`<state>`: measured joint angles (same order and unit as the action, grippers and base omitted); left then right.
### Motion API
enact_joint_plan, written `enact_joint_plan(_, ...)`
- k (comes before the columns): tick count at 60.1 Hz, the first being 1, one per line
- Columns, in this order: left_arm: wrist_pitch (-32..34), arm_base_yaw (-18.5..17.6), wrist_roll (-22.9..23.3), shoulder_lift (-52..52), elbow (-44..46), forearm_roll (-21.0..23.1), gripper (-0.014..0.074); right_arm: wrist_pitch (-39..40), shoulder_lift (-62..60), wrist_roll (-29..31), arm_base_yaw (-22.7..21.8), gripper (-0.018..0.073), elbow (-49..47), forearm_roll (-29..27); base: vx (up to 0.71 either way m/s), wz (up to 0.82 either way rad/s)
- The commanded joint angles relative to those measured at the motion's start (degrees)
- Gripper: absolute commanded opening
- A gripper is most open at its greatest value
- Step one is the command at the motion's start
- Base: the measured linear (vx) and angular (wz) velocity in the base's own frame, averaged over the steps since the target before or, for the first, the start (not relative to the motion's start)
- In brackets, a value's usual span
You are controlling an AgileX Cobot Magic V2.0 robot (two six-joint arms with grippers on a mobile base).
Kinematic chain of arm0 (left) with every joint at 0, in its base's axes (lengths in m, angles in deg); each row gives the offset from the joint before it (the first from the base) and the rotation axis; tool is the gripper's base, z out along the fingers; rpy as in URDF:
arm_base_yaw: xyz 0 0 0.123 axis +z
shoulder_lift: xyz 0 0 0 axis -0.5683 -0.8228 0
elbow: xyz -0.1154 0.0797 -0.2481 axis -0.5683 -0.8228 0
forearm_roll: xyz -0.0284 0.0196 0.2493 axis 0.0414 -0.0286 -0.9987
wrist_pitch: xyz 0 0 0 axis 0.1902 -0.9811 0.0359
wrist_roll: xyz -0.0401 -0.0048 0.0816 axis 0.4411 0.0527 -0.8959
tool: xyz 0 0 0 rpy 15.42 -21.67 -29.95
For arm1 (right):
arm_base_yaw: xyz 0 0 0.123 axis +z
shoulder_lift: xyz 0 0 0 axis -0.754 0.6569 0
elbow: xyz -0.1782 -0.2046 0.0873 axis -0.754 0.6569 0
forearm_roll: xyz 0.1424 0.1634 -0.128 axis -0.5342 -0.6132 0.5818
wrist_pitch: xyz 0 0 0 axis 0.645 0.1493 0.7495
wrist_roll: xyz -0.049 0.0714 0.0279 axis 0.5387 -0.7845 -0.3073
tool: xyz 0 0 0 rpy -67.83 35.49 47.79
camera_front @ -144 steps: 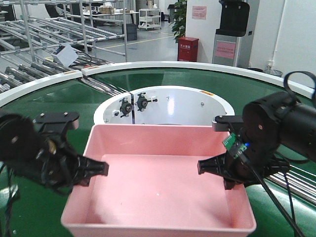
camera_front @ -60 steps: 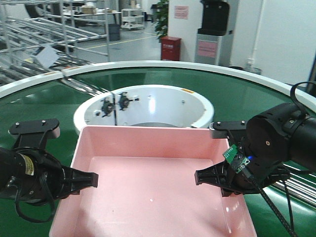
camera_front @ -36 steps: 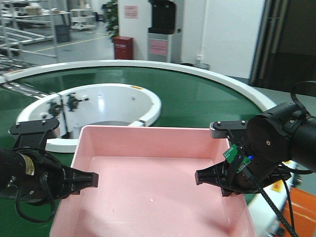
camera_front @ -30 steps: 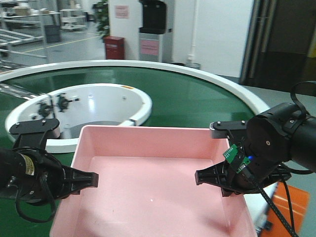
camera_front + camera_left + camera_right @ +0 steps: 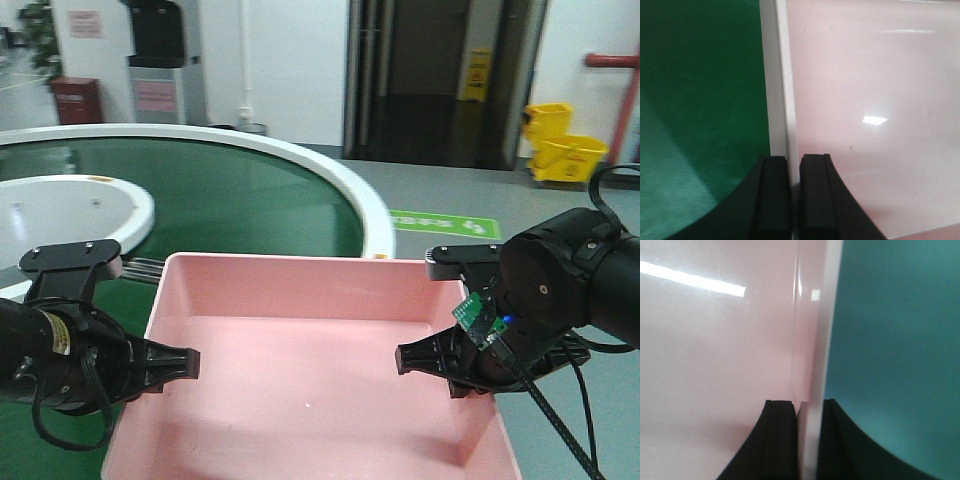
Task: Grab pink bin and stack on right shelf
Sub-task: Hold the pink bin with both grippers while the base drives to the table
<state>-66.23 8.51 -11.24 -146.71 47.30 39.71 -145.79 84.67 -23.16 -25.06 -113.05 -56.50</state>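
The pink bin is held up in front of me between both arms. My left gripper is shut on its left rim; in the left wrist view the black fingers pinch the pale rim, one outside, one inside. My right gripper is shut on its right rim; in the right wrist view the fingers clamp the wall. The right shelf is out of view.
The green conveyor belt with its white edge curves away at the left, with a white drum inside it. Ahead are a dark doorway, a green floor sign and a yellow mop bucket at the right.
The whole view has swung to the right with the bin still held: the conveyor and drum slid left, and the doorway and yellow bucket came into view. The grippers kept their hold.
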Motion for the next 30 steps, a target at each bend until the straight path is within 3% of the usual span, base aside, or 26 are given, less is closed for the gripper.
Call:
enact_joint_plan(1, 6.61, -0.68, -0.03, 2.26, 1.90, 1.33, 0.0021, 3.01, -2.79, 1.07, 0.10, 0.0085, -1.59, 1.69, -0.14, -0.54)
enact_joint_plan(30, 6.61, -0.68, -0.03, 2.26, 1.90, 1.33, 0.0021, 3.06, -2.79, 1.07, 0.10, 0.0085, -1.59, 1.69, -0.13, -0.53)
